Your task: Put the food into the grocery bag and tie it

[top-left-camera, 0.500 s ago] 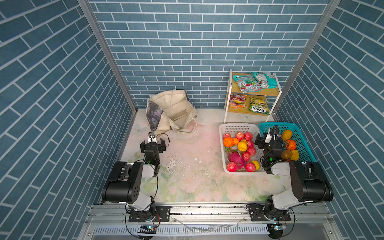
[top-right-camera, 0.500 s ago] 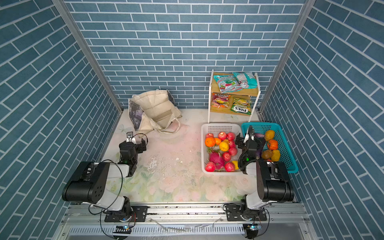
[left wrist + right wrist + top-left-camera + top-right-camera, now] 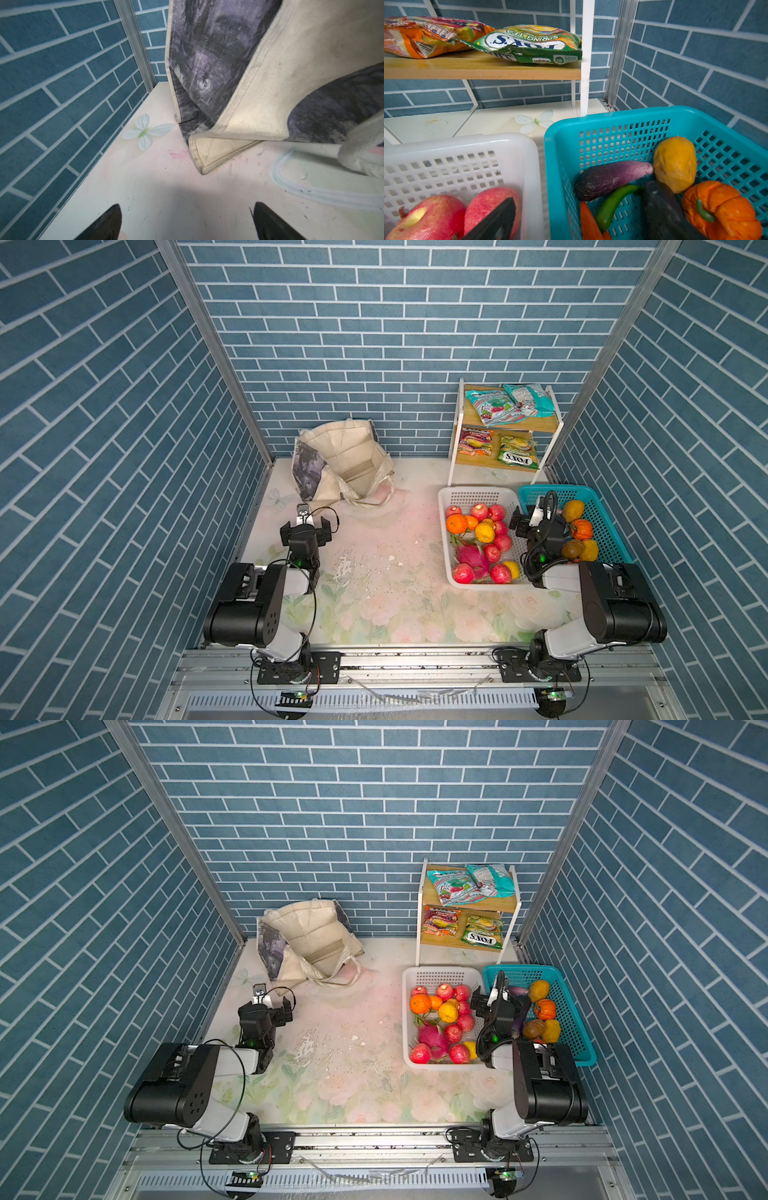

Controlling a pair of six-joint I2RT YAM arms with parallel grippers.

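Grocery bag (image 3: 349, 456) slumps at far-left corner of bench (image 3: 395, 572), mouth gaping, looks empty. L hand (image 3: 187, 220) is spread, holds nothing, low, just short of bag's near corner. R hand (image 3: 577, 214) is spread, empty, straddling neighbouring walls of white basket (image 3: 478, 491) & teal basket (image 3: 557, 489). First pick is prob. pending: R should shift fully over one basket and take a top apple (image 3: 427, 216) w/ both fingers clear of rims.
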